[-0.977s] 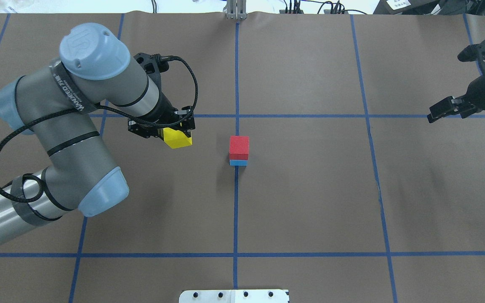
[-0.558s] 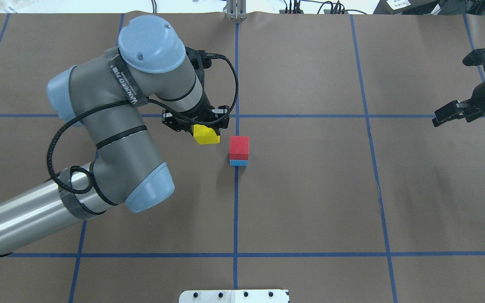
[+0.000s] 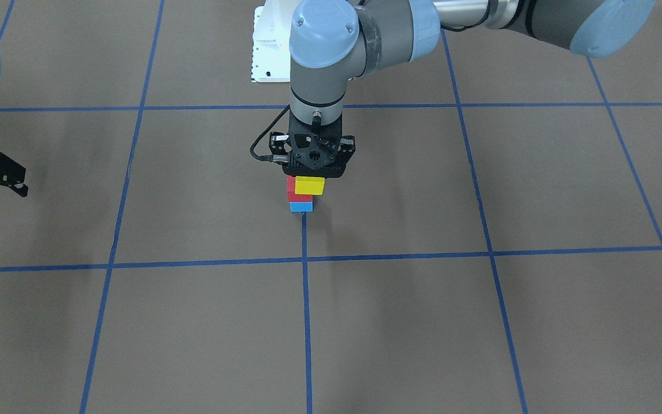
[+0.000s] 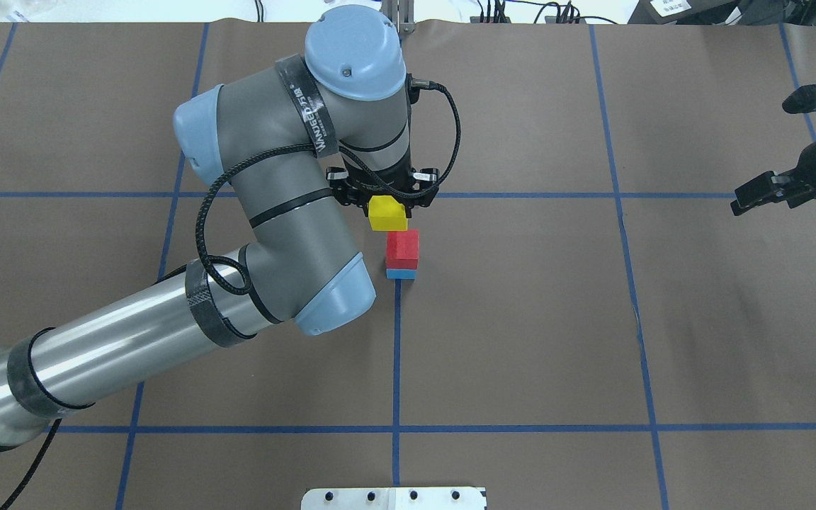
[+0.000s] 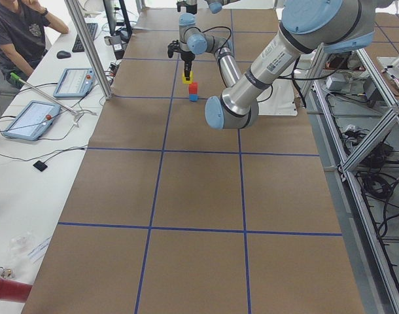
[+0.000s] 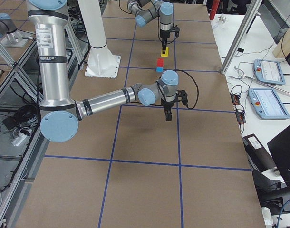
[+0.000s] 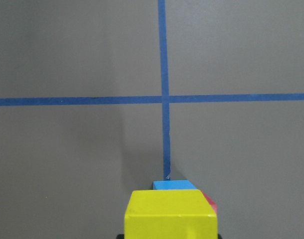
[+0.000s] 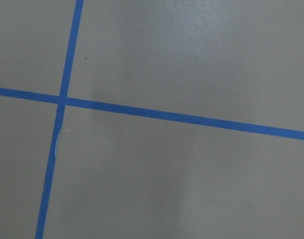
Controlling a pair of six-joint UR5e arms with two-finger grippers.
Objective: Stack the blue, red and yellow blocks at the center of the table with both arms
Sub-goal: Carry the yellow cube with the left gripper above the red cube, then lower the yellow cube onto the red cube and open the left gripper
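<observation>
Yellow block (image 4: 388, 214) is clamped tight in the left jaws and held up off the table (image 4: 521, 340)! Just below those jaws, a touch toward the robot's right, sits the red block (image 4: 402, 246), square on top of the blue block (image 4: 401, 273), with the pair planted on a tape line (image 4: 397, 354). From the front camera yellow overlaps red's upper corner; whether they touch, can't tell. The right jaws hang well apart from red and blue, above bare table. Those are wide apart.
</observation>
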